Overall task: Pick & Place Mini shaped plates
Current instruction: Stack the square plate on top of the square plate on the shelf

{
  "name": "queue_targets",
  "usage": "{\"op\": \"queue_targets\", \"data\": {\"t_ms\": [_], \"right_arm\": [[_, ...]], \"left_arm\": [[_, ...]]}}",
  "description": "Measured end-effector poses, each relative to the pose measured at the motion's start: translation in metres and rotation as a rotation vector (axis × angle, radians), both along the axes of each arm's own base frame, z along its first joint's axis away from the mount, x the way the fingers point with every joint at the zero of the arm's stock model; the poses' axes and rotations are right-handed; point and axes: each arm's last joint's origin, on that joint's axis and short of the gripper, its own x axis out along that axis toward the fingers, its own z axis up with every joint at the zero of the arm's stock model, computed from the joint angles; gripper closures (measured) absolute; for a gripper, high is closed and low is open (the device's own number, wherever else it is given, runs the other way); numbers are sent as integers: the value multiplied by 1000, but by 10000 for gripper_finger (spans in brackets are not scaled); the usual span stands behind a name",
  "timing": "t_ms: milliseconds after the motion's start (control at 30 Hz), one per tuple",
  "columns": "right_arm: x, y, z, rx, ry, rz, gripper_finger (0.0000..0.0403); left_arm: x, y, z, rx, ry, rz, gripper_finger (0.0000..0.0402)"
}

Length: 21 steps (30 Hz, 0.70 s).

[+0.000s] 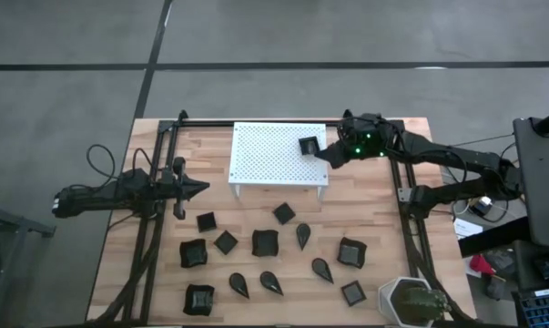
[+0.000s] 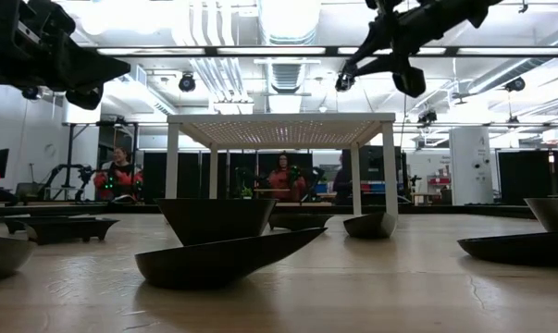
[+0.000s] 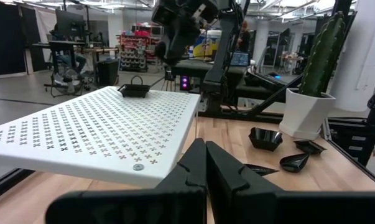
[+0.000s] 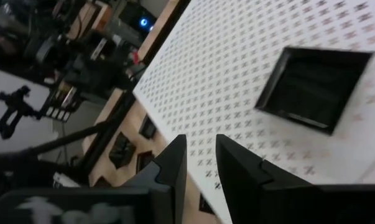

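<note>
One small black square mini plate lies flat on the white perforated stand, near its far right corner. My right gripper hovers just right of that plate, above the stand, tilted downward. It is open, with a narrow gap between its fingers and nothing in it. Several more black plates, squares and teardrops, lie on the wooden table in front of the stand, among them a square and a teardrop. My left gripper waits shut at the table's left, pointing level toward the stand.
A white pot with a cactus stands at the near right corner. The stand rests on legs, with open space beneath it. Black frame rails run along both table sides. People sit in the room beyond the table.
</note>
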Motion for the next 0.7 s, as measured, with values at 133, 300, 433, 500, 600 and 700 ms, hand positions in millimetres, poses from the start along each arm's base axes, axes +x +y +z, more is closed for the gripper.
{"op": "queue_targets", "data": {"t_ms": [133, 300, 433, 500, 600, 700], "right_arm": [[4, 11, 1, -8, -4, 51, 328], [11, 27, 3, -18, -39, 116, 338], [15, 40, 7, 2, -77, 158, 344], [16, 47, 7, -19, -79, 199, 344], [18, 56, 7, -32, -77, 238, 343], [19, 68, 5, -36, -67, 267, 342]], "left_arm": [[0, 0, 0, 0, 0, 0, 401], [0, 0, 0, 0, 0, -1, 401], [0, 0, 0, 0, 0, -1, 401], [0, 0, 0, 0, 0, -1, 401], [0, 0, 0, 0, 0, -2, 401], [0, 0, 0, 0, 0, -1, 401]]}}
